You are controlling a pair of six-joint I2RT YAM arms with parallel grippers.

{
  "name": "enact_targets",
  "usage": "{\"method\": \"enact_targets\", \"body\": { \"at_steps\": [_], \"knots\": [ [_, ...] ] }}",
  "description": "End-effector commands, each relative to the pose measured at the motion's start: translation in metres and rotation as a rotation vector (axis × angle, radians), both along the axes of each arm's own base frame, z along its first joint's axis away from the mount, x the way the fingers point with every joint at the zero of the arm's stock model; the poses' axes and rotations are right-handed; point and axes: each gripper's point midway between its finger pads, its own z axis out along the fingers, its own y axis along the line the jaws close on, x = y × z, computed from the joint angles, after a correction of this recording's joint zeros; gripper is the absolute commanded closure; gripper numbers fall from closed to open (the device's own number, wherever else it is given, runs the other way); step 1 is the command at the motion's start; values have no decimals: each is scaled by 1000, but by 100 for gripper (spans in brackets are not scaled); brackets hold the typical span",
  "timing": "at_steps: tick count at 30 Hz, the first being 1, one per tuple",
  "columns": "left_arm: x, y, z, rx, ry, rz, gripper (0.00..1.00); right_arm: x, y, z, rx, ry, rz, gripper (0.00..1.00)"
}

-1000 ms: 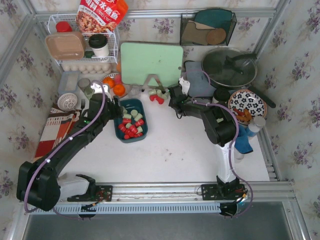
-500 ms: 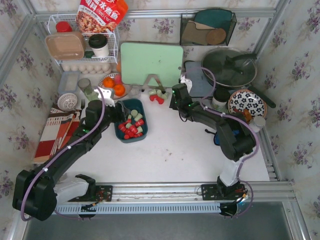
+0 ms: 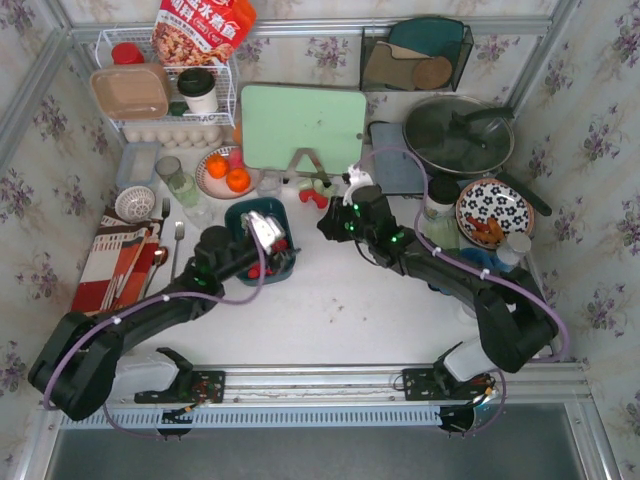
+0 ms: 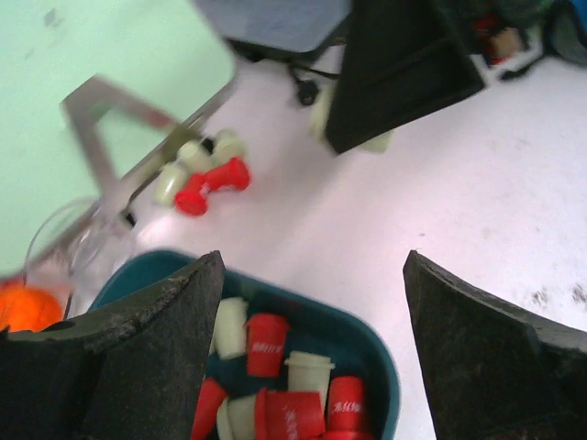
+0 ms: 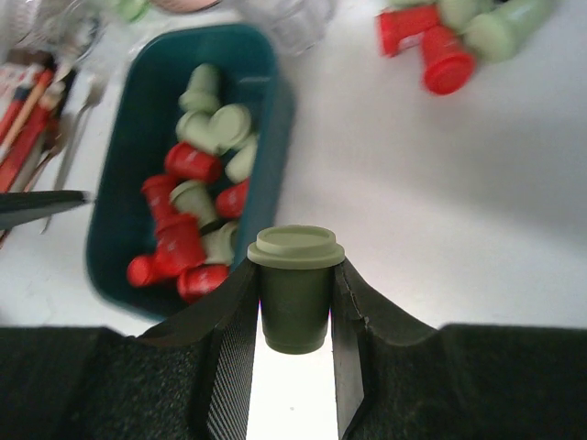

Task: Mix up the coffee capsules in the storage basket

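Note:
The dark teal storage basket (image 3: 240, 212) sits left of centre and holds several red and pale green coffee capsules (image 5: 197, 202). My left gripper (image 3: 262, 231) hangs over it, open and empty; the left wrist view shows the basket (image 4: 381, 348) and its capsules (image 4: 303, 371) between my spread fingers (image 4: 165, 312). My right gripper (image 3: 328, 226) is just right of the basket (image 5: 275, 92), shut on one pale green capsule (image 5: 295, 284) held upright above the table. A few loose capsules (image 3: 315, 192) lie behind it, and they show in the right wrist view (image 5: 440, 41).
A green cutting board on a stand (image 3: 303, 125) is behind the loose capsules. A fruit plate with oranges (image 3: 225, 172) and a glass (image 3: 268, 183) are behind the basket. Cutlery (image 3: 178, 240) lies to the left, a pan (image 3: 458, 135) and a patterned plate (image 3: 494, 208) to the right.
My right gripper has come away from the loose capsules toward the basket's right side, carrying the green capsule. My left arm has swung nearer, and its gripper is now over the basket.

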Motion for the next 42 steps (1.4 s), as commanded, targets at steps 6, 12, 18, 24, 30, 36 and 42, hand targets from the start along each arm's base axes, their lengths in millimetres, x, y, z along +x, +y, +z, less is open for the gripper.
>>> {"method": "enact_targets", "body": {
  "at_steps": [6, 12, 18, 24, 30, 36, 42],
  "knots": [
    [-30, -68, 4, 176, -389, -290, 18, -53, 31, 31, 220, -77, 250, 85],
    [-29, -79, 8, 175, -432, -288, 23, -74, 27, 40, 261, -106, 297, 85],
    [-35, -90, 13, 161, -442, -308, 27, -86, 25, 44, 302, -112, 319, 85],
    [-44, -97, 21, 150, -459, -333, 34, -86, 25, 39, 306, -98, 312, 84],
    [-43, -97, 13, 184, -422, -321, 71, -86, 28, 39, 328, -94, 315, 83],
    [-32, -89, 0, 229, -374, -252, 87, -87, 28, 37, 324, -84, 313, 73],
    [-24, -79, -9, 249, -344, -186, 95, -77, 18, 33, 241, -78, 254, 49]
  ]
}}
